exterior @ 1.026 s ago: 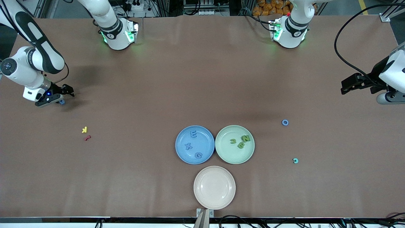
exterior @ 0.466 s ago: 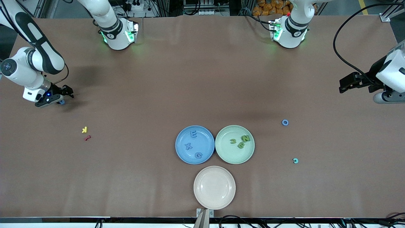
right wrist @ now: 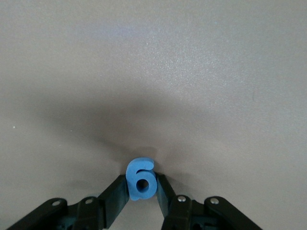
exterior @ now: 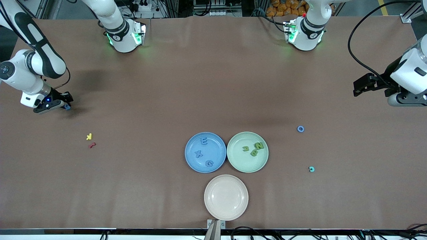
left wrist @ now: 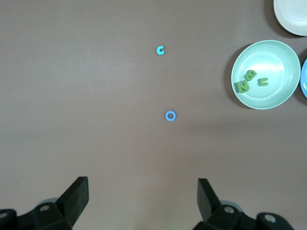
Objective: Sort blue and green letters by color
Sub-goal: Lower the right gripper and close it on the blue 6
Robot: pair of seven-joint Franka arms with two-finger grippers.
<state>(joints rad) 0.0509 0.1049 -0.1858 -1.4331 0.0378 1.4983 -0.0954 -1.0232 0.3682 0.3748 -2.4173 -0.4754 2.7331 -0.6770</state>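
My right gripper point(exterior: 67, 106) is low at the right arm's end of the table, shut on a small blue piece point(right wrist: 141, 179) shaped like a 6, pinched between both fingers point(right wrist: 115, 193). A blue plate point(exterior: 191, 151) holds three blue letters point(exterior: 203, 141). The green plate point(exterior: 234, 160) beside it holds three olive green letters point(exterior: 254, 148). A blue O point(exterior: 300, 129) and a teal C point(exterior: 311, 169) lie loose toward the left arm's end; the left wrist view shows the O point(left wrist: 170, 115) and the C point(left wrist: 160, 50) too. My left gripper point(exterior: 357, 89) hovers open and empty above that end.
An empty pale pink plate point(exterior: 213, 186) sits nearer the front camera than the two coloured plates. A yellow K point(exterior: 89, 136) and a red squiggle point(exterior: 92, 145) lie on the brown table near the right gripper.
The right gripper's fingers have shut on the blue 6 and shifted slightly toward the table's end. The left arm has drifted a little toward the bases, still open.
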